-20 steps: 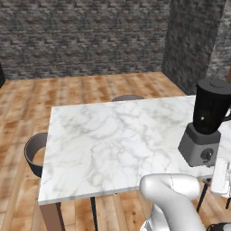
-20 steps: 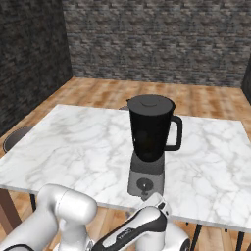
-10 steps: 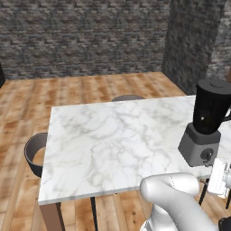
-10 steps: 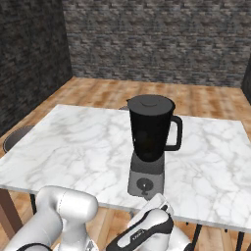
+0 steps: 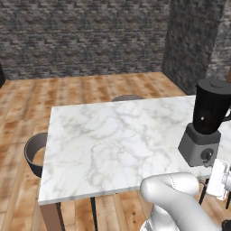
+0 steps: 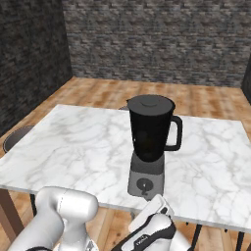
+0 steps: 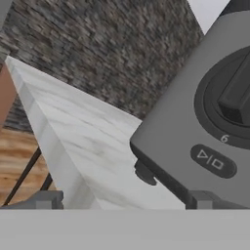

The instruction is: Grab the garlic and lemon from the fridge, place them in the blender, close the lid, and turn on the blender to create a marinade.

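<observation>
The blender (image 5: 208, 122) (image 6: 149, 142) stands near the marble table's front edge, its black jar on a grey boxy base (image 7: 205, 132). A dark grey lid (image 6: 149, 102) (image 5: 213, 84) sits on the jar's top. My gripper (image 7: 126, 201) is open, level with the base's front and close to it. Its round knob (image 7: 238, 95) (image 6: 145, 185) is just ahead, with a play button (image 7: 213, 160) below it. My white hand (image 5: 219, 178) (image 6: 156, 208) hangs just off the table edge in front of the base. Garlic, lemon and fridge are out of view.
The white marble table (image 5: 117, 135) (image 6: 73, 147) spreads wide to the blender's left. Dark round stools stand at its left side (image 5: 36, 151) (image 6: 17, 135) and behind it (image 5: 128, 97). Brick walls and a wooden floor surround the table.
My hand has tilted and edged slightly down and back from the blender base's front. The blender and the lid have not moved.
</observation>
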Available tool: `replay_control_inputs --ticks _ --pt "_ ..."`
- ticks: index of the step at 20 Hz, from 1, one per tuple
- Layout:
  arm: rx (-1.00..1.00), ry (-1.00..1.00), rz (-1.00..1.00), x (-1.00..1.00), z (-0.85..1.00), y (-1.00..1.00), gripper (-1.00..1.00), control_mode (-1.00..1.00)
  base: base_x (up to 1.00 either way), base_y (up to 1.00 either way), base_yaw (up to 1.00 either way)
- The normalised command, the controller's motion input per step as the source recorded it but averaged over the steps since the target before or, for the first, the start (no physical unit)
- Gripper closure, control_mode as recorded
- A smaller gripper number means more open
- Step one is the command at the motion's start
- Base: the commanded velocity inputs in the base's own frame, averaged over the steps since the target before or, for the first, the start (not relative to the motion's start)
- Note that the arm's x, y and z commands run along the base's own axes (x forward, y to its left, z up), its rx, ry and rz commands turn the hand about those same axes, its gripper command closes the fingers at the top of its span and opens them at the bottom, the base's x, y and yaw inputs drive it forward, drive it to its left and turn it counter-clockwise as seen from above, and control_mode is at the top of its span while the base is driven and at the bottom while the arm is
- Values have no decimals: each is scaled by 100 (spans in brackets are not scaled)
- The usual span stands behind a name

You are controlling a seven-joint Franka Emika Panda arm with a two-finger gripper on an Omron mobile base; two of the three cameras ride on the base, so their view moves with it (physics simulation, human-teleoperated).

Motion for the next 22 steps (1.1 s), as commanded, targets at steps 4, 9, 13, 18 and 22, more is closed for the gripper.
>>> replay_control_inputs --ticks 4,9,13,18,22 --pt "0 0 0 49 3 0 -100 -100 0 0 0" --pt "0 6 0 57 6 0 -100 -100 0 0 0" --pt "0 9 0 61 4 0 -100 -100 0 0 0" --pt "0 5 0 43 1 -1 -100 -100 0 0 0" --pt "0 0 0 -17 0 0 -100 -100 0 0 0"
